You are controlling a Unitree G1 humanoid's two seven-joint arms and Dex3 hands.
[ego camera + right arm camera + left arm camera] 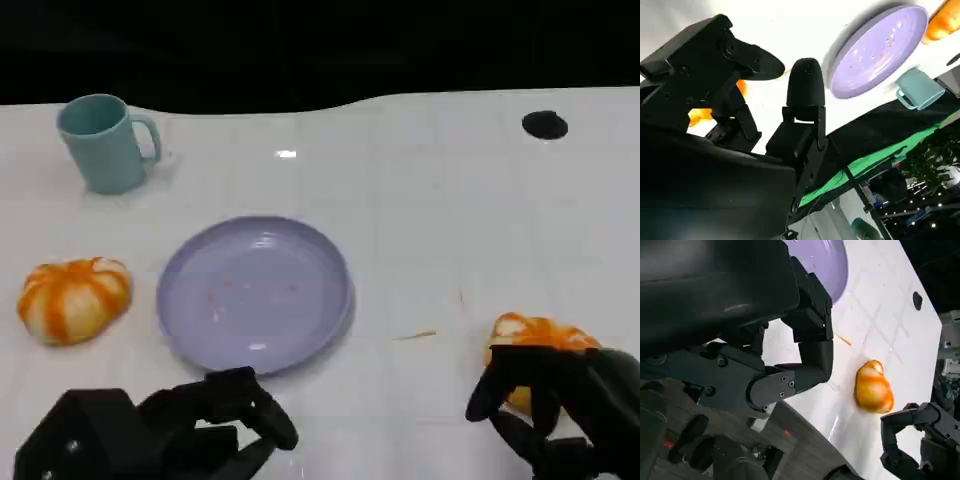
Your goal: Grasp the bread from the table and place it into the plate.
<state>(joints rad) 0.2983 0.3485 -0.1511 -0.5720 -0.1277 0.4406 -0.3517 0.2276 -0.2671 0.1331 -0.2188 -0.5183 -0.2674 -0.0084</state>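
Bread (pixel 540 335) lies on the white table (pixel 450 220) at the lower right of the head view, well right of the plate (pixel 255 292). The right hand (pixel 560 400) is right at it: black fingers (pixel 490 385) curl over the near side of the loaf and cover its lower part. In the left wrist view the same loaf (pixel 873 388) rests on the table with the right hand's (pixel 912 440) fingers just beside it, a strip of white showing between them, so I cannot tell whether that hand is gripping the bread or only cupped around it. The right wrist view shows orange (pixel 700 115) behind the right hand's (pixel 760 100) fingers.

The left hand (pixel 200 425) sits at the lower left, just in front of the plate's near rim, fingers closed, holding nothing.

The plate is lavender and sits in the middle of the table with nothing on it. A second orange-and-white bun (pixel 75 298) lies to its left, near but apart. A teal mug (pixel 105 142) stands upright at the far left, handle to the right. A small black disc (pixel 545 124) sits on the table at the far right.
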